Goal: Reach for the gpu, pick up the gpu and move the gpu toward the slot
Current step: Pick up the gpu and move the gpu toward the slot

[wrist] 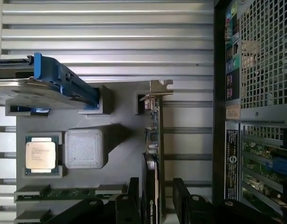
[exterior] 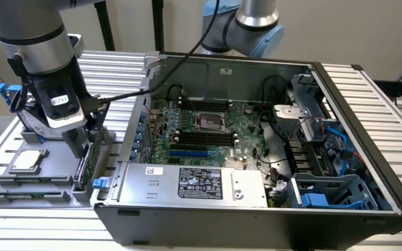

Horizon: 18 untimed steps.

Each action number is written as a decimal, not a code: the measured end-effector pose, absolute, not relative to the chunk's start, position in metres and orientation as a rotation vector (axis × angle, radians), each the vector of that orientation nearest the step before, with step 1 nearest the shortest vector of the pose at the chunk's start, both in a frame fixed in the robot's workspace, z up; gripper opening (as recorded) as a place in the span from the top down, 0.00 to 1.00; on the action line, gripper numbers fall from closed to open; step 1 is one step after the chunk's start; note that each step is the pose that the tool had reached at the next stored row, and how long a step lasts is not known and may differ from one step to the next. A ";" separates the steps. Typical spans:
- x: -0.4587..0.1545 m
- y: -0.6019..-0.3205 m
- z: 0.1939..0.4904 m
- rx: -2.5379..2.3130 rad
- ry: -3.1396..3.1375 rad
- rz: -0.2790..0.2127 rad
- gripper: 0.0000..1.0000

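Observation:
The gpu [wrist: 154,140] stands on edge in a grey holder tray [wrist: 120,135], with its silver end bracket [wrist: 156,89] at one end. In the exterior view the gpu [exterior: 82,168] is a thin green strip at the tray's right side, next to the computer case. My gripper [wrist: 155,201] is open and low over the card, one finger [wrist: 132,193] on each side of it; the other finger [wrist: 181,196] stands a little off the card. From outside, the gripper [exterior: 82,152] hangs right above the card. The blue slot [exterior: 187,155] lies on the motherboard.
The open computer case [exterior: 257,219] takes up the middle and the exterior view's right, its rear panel [wrist: 255,70] close beside the card. On the tray sit a square CPU chip [wrist: 40,155], memory sticks [wrist: 59,192] and a hard drive with blue rails [wrist: 64,81].

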State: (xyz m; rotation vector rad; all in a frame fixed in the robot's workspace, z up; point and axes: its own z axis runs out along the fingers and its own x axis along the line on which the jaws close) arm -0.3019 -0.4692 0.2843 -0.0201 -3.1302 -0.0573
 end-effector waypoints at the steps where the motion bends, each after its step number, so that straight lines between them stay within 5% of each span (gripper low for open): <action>1: -0.302 -0.469 0.282 -0.021 -3.130 -0.057 0.58; 18: -0.305 -0.469 0.252 -0.032 -3.130 -0.057 0.58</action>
